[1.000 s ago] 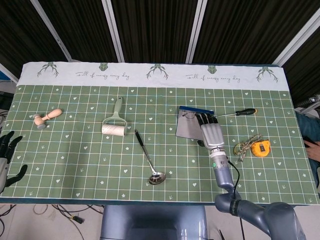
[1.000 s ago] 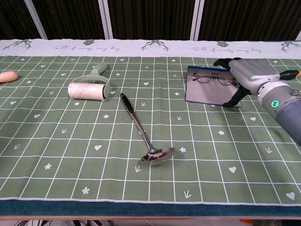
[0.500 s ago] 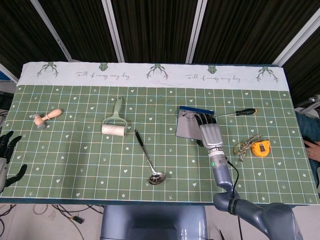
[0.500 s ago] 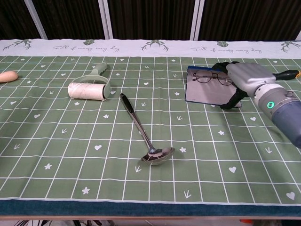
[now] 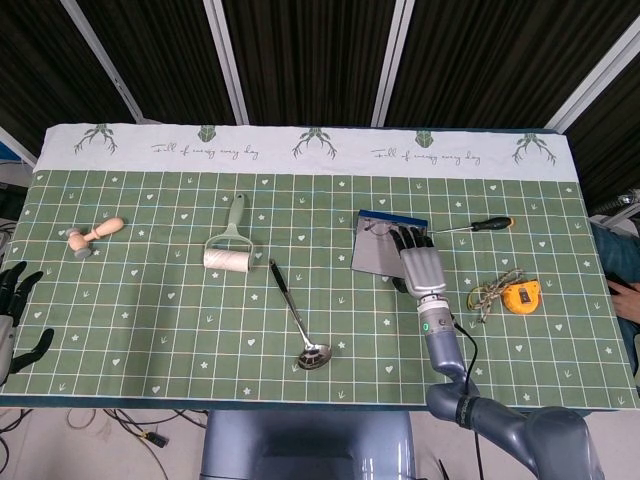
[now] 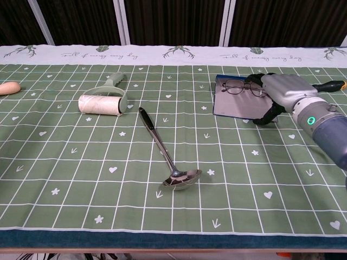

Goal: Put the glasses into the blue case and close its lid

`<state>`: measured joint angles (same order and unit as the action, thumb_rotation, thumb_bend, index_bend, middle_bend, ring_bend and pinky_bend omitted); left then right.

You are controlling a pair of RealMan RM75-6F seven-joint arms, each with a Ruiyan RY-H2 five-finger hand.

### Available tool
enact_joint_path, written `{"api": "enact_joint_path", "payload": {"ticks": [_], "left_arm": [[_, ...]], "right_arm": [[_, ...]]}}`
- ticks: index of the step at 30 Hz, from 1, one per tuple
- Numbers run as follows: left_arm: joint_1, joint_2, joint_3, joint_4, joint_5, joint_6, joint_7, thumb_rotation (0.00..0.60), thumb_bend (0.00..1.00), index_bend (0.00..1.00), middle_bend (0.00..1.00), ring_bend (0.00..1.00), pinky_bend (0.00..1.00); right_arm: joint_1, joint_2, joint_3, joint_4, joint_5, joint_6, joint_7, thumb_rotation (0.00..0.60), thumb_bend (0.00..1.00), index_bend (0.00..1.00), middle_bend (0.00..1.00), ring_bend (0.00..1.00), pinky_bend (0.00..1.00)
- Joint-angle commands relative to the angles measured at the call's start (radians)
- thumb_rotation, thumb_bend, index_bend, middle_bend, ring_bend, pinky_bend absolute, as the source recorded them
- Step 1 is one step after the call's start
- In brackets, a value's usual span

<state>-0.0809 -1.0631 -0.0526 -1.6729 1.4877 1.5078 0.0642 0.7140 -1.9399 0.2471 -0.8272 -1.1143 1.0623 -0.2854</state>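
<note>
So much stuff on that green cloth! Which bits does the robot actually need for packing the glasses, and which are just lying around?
Needed:
thin-framed glasses
open blue case with grey lid
right hand, reaching at the glasses

Just lying about:
white lint roller with green handle
metal ladle with black handle
black-handled screwdriver
yellow tape measure
wooden mallet
left hand, idle at the table edge

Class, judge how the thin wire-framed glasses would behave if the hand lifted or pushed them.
The thin wire-framed glasses probably weigh little and bend easily, given the slender rims. Lying on the smooth blue case, they may slide if pushed. The right hand should likely grip gently.
</note>
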Motion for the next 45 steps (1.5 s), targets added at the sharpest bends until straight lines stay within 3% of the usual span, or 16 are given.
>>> {"api": "enact_joint_path", "payload": {"ticks": [1, 9, 28, 45], "left_arm": [[0.0, 0.0, 0.0, 0.0, 0.001, 0.0, 0.0, 0.6, 0.32, 0.1, 0.0, 0.0, 0.0], [0.001, -0.001, 0.001, 0.003, 0.001, 0.001, -0.002, 0.6, 0.32, 0.1, 0.0, 0.0, 0.0], [0.001, 0.002, 0.0, -0.002, 0.001, 0.001, 0.0, 0.6, 0.32, 0.11, 0.0, 0.0, 0.0], [0.002, 0.002, 0.001, 0.0, 0.0, 0.0, -0.003, 0.6, 0.32, 0.11, 0.0, 0.0, 0.0]], "right_arm": [[-0.001, 0.0, 0.001, 0.001, -0.006, 0.001, 0.003, 0.6, 0.06, 0.15, 0.13, 0.11, 0.22], [-0.002, 0.0, 0.005, 0.008, -0.019, -0.006, 0.013, 0.6, 0.19, 0.15, 0.13, 0.11, 0.22], [0.002, -0.014, 0.023, 0.045, -0.032, -0.026, 0.025, 0.6, 0.39, 0.16, 0.13, 0.11, 0.22], [0.027, -0.042, 0.06, 0.11, -0.027, -0.033, 0.032, 0.6, 0.44, 0.19, 0.14, 0.12, 0.22]]}}
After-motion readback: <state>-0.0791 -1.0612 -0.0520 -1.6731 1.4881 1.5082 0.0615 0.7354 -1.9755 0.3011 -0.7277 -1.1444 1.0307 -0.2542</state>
